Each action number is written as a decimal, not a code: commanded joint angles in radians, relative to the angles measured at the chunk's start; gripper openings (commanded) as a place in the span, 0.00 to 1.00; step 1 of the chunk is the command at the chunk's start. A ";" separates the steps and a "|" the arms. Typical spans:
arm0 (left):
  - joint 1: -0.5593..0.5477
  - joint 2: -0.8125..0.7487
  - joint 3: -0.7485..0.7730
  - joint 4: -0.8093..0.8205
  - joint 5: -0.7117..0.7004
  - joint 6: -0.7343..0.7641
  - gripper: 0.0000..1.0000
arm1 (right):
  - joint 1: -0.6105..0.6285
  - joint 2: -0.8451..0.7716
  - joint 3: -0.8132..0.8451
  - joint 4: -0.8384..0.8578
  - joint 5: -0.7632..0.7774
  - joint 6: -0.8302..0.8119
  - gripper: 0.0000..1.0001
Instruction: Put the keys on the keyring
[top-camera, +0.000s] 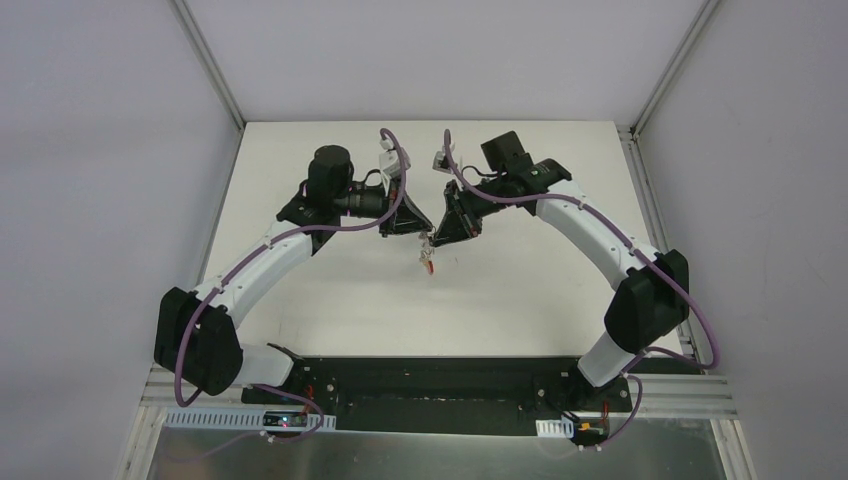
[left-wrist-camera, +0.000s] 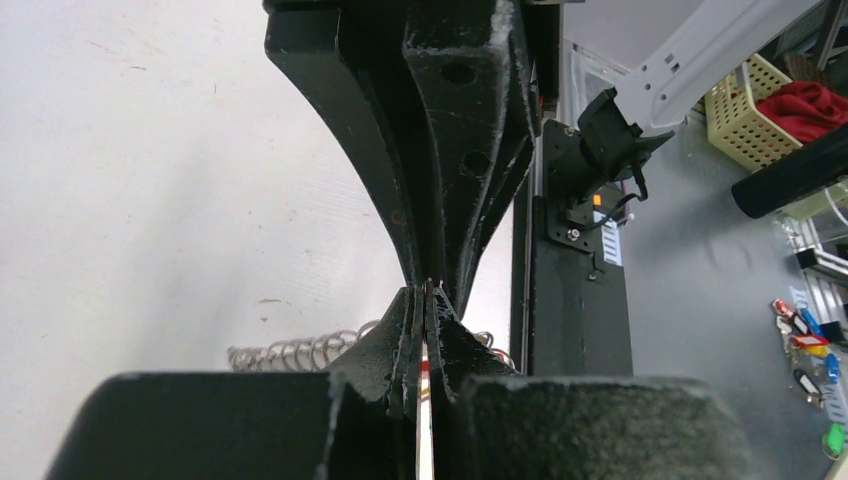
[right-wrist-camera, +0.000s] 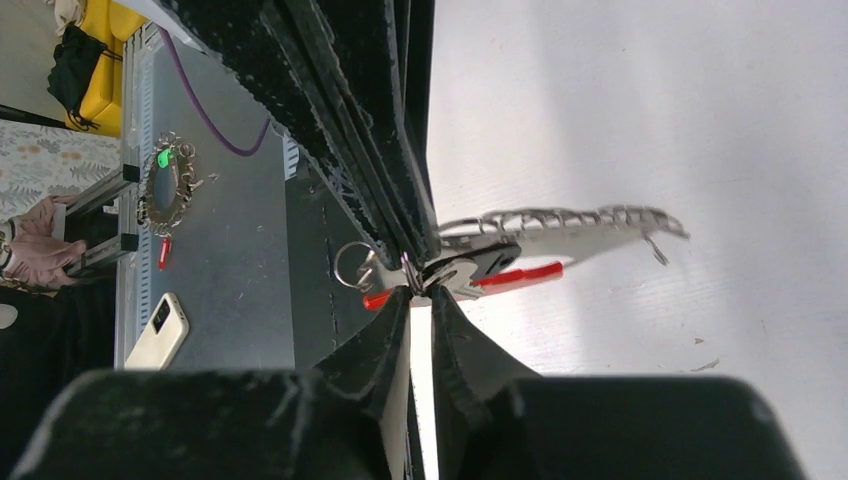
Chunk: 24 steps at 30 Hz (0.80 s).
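Note:
Both grippers meet tip to tip above the table's middle. In the top view the left gripper (top-camera: 420, 236) and right gripper (top-camera: 436, 238) are shut, and the keyring (top-camera: 427, 262) hangs just below them. In the right wrist view the right gripper (right-wrist-camera: 421, 287) is shut where the key's (right-wrist-camera: 478, 266) silver blade meets a small wire ring (right-wrist-camera: 352, 265). The red band (right-wrist-camera: 525, 276) and the row of wire loops (right-wrist-camera: 560, 218) stretch to the right. In the left wrist view the left gripper (left-wrist-camera: 428, 292) is shut on something thin, with the wire loops (left-wrist-camera: 290, 352) behind its fingers.
The white table (top-camera: 330, 300) ends at a black base rail (top-camera: 430, 385) near the arms. Beyond the edge, a metal shelf holds another key bunch (right-wrist-camera: 165, 185) and a phone (right-wrist-camera: 160, 330). A yellow basket (left-wrist-camera: 770, 110) stands off the table.

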 joint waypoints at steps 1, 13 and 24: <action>0.005 -0.046 -0.011 0.157 0.037 -0.094 0.00 | -0.003 -0.049 -0.004 0.035 -0.055 0.004 0.08; 0.016 -0.024 -0.081 0.454 0.041 -0.326 0.00 | -0.004 -0.056 -0.011 0.058 -0.067 0.028 0.18; 0.020 -0.019 -0.103 0.468 0.069 -0.318 0.00 | -0.054 -0.110 0.032 0.050 -0.064 0.027 0.28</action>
